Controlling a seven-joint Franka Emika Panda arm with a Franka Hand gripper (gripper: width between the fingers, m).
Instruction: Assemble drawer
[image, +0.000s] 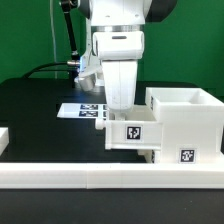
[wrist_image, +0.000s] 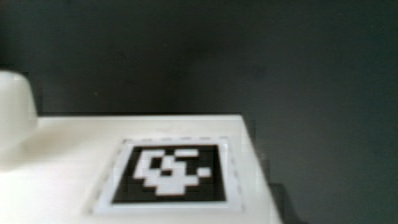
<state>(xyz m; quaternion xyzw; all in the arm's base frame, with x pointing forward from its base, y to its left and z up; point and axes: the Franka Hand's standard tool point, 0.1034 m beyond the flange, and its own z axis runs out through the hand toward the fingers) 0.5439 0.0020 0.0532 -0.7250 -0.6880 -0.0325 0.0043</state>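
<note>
In the exterior view we see the drawer box (image: 180, 125) on the black worktop (image: 30, 105), at right, and the arm (image: 120, 60) above a smaller part (image: 133, 130). The wrist view shows its tag (wrist_image: 169, 172). We cannot tell how the jaws stand.

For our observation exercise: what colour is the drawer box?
White, the drawer box shows best in the exterior view.

White drawer (image: 183, 120), black-and-white tags (wrist_image: 169, 173)

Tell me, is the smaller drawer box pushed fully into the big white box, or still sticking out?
Sticking out. In the exterior view the smaller drawer box projects from the big white box toward that view's left, tagged face exposed, with the arm directly above it.
</note>
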